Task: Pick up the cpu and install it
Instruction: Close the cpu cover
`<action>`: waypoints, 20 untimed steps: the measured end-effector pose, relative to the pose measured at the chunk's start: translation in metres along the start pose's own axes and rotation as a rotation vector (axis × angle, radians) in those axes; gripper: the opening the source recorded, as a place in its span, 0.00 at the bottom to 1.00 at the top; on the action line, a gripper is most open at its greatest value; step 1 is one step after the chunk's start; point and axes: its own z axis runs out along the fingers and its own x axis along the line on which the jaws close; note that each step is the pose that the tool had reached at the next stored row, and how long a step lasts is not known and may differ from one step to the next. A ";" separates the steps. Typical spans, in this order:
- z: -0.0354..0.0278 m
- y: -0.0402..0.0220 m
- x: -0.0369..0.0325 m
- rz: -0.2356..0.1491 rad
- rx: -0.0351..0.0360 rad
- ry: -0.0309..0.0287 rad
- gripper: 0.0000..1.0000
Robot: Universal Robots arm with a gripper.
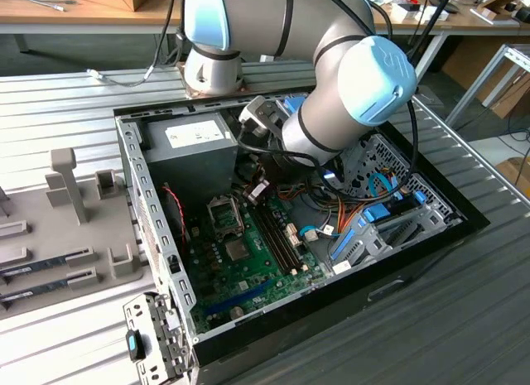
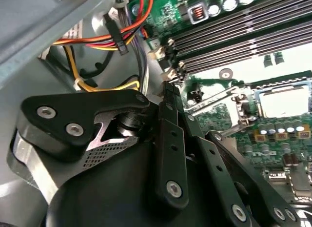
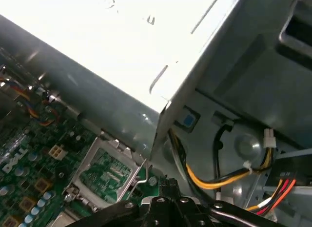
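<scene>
My gripper hangs inside the open computer case, just above the green circuit board and beside the processor socket. Its black fingers meet at the tips in both wrist views, gripper and gripper, shut with nothing visible between them. In the second wrist view a pale silvery square, the cpu, lies inside the socket's metal frame under strong glare. In the first wrist view the socket's hinged metal plate stands tilted up, with green board showing through its window.
The grey power-supply box stands close behind the gripper, with orange and yellow cables beside it. Long memory slots run next to the socket. The case wall borders the exterior view's left. A grey parts tray lies outside it.
</scene>
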 end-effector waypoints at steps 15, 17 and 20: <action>0.0062 0.0037 0.0037 -0.072 -0.0517 -0.0113 0.11; 0.0067 0.0030 0.0056 -0.072 -0.0526 -0.0120 0.11; 0.0074 0.0019 0.0083 -0.072 -0.0530 -0.0123 0.11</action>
